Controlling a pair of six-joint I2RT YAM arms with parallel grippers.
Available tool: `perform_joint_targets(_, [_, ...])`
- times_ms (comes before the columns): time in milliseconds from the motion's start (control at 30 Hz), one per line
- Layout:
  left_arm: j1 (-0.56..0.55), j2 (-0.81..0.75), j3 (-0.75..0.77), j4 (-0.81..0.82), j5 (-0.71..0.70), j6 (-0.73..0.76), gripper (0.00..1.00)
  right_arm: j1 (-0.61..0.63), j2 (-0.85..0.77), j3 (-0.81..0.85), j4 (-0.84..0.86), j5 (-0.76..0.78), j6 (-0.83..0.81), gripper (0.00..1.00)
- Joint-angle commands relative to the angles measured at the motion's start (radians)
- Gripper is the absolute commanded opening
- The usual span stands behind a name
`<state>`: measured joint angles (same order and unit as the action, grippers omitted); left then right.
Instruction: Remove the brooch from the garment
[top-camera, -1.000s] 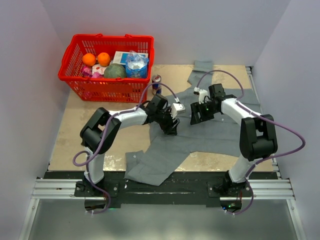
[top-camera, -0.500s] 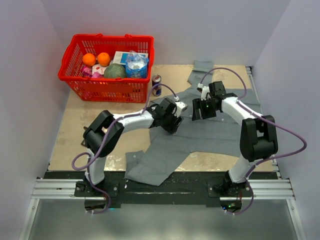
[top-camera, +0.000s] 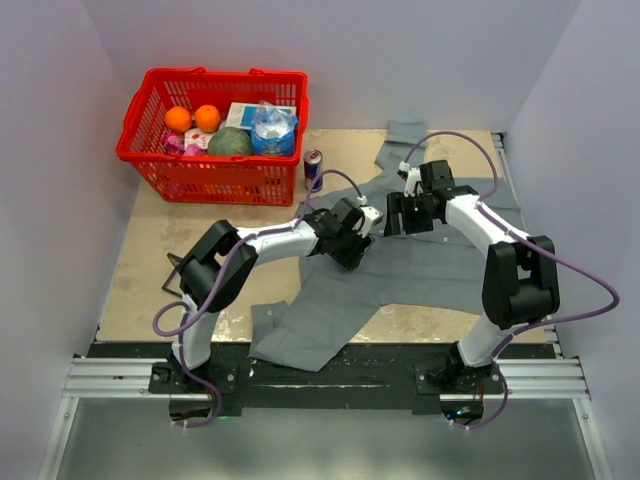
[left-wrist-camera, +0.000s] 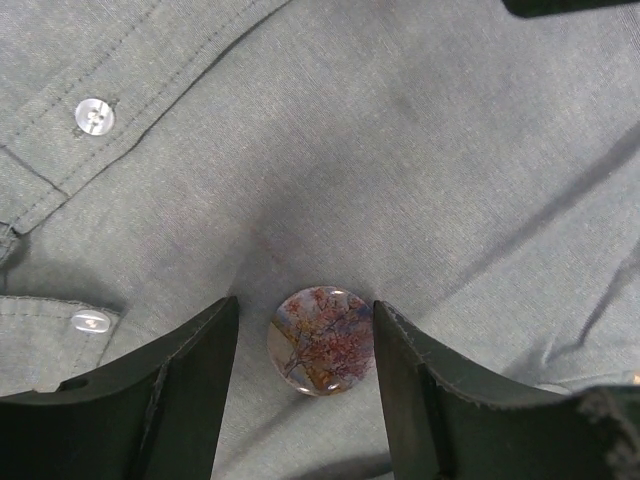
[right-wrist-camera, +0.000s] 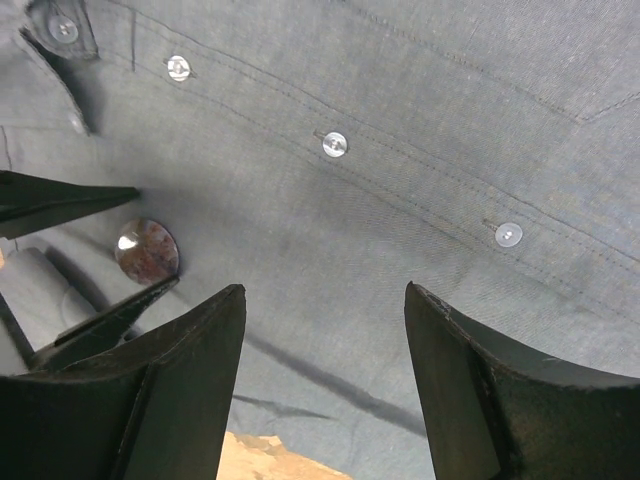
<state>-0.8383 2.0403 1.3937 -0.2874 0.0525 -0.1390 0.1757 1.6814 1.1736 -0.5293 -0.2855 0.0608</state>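
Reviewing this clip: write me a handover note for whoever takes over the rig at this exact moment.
Left gripper: open, one finger on each side of the brooch, not closed on it.
Right gripper: open, holding nothing, over the row of buttons, with the brooch off to one side.
Garment: spread on the table, with the brooch on it.
Done: approach and alignment.
Left: close on the brooch and pull it free. The right gripper could probably pin the cloth.
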Motion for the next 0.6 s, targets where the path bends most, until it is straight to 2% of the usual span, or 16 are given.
perform_joint_targets(0, [-0.001, 0.001, 0.039, -0.036, 0.047, -0.022, 0.6, -0.004, -0.049, -0.003, 0.037, -0.006, 0.028, 0.68])
perform_joint_targets(400, [-0.036, 0.015, 0.004, -0.088, -0.019, 0.007, 0.65, -0.002, -0.02, 0.017, 0.043, -0.023, 0.034, 0.68])
perform_joint_targets(567, [-0.039, 0.005, -0.019, -0.099, -0.046, 0.033, 0.6, -0.002, -0.011, 0.024, 0.038, -0.018, 0.03, 0.68])
